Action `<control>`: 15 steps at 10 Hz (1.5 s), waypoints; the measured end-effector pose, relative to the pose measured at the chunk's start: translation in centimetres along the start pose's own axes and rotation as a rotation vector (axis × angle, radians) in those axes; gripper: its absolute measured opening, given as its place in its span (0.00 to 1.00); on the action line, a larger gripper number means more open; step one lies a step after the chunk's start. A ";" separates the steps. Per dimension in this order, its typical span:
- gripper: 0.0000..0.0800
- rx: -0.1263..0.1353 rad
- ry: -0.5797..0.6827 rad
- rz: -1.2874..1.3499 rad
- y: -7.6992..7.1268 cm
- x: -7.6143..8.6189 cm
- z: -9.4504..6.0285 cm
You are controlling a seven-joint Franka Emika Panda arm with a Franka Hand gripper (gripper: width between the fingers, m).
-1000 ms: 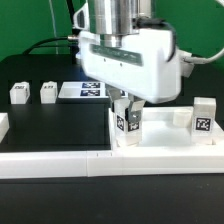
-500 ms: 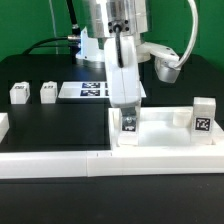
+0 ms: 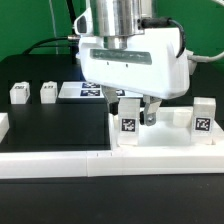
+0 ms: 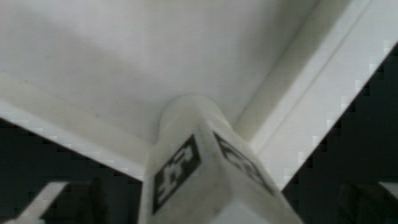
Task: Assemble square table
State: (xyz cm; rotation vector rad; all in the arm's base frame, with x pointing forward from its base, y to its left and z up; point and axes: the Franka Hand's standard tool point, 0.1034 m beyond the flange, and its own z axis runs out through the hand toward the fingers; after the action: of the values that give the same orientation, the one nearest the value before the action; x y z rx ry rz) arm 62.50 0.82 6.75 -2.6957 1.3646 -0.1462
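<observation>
The square table's white top point(image 3: 165, 142) lies at the exterior view's right, with a raised rim. One white leg point(image 3: 128, 126) with a black-and-white tag stands upright in its near-left corner socket. My gripper point(image 3: 136, 112) hangs right over that leg, jaws open on either side of its upper end and not pressing it. A second leg point(image 3: 203, 115) stands at the top's right corner. Two loose legs point(image 3: 19, 93) point(image 3: 47, 92) rest on the black table at the left. The wrist view looks down the leg point(image 4: 199, 170) onto the top point(image 4: 107, 60) and its rim point(image 4: 329, 60).
The marker board point(image 3: 80, 90) lies flat behind the arm, partly hidden by the hand. Long white rails point(image 3: 60, 160) run along the front edge, with a short piece at the far left point(image 3: 4, 125). Cables hang behind the arm.
The hand has turned about its upright axis, edge-on half a second ago and broadside again now. The jaws have spread apart off the leg, which stays standing in its socket.
</observation>
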 end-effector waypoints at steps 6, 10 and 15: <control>0.80 -0.040 0.059 -0.599 -0.9 0.3 -0.4; 0.37 -0.041 0.063 -0.383 -0.4 0.7 -0.3; 0.37 -0.015 0.023 0.397 0.5 0.7 -0.2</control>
State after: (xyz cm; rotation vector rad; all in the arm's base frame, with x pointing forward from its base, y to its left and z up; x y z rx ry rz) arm 62.51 -0.07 6.93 -2.3777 1.8769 -0.1289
